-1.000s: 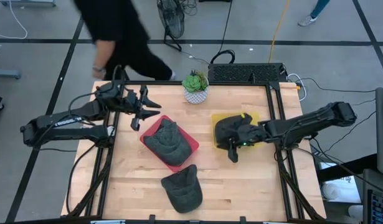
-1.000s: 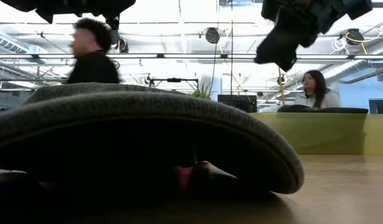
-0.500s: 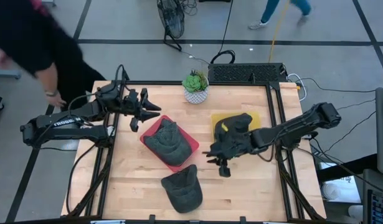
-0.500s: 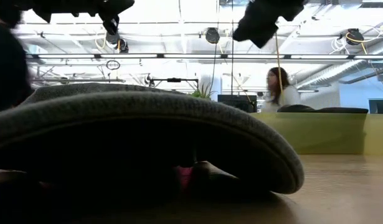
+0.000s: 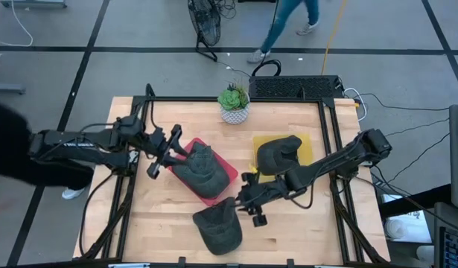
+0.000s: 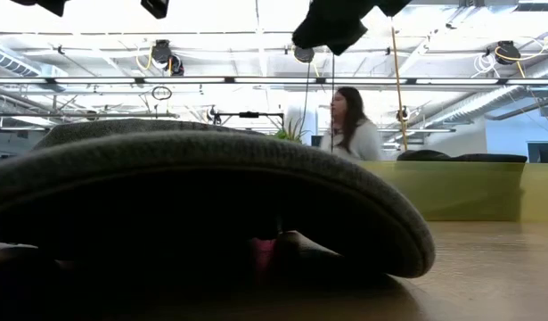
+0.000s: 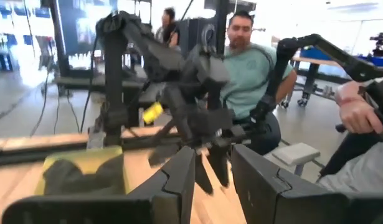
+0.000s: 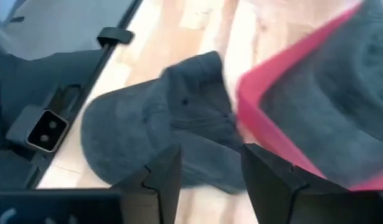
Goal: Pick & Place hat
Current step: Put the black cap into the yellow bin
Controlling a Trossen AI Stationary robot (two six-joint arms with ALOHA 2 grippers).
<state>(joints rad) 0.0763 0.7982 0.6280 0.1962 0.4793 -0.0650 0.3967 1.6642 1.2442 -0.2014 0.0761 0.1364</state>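
Right wrist view puts your right gripper [image 8: 207, 171] just above the loose grey cap [image 8: 157, 134] lying on the desk [image 8: 197, 31], its fingers [image 8: 160, 177] spread with nothing between them. That cap is the one still outside any tray, so treat it as the next pick. Its edge lies almost against the corner of the red tray [image 8: 284, 134], which already holds another grey hat. Come down on the crown side away from that red rim, or you risk catching the tray wall or the hat inside it. Pinch a fold of cloth rather than the stiff brim; soft fabric will likely sag, so lift well clear before you travel.

From the high view, the right gripper [image 5: 252, 202] sits between the loose cap [image 5: 217, 225] and the yellow tray [image 5: 307, 145], where a dark hat [image 5: 277, 154] already rests. Farther off, your left gripper [image 5: 163, 151] hangs at the far edge of the red tray [image 5: 227, 173], fingers apart and empty; hold it there out of the right arm's path. Beyond stands a small potted succulent [image 5: 234, 103], well apart from the work.
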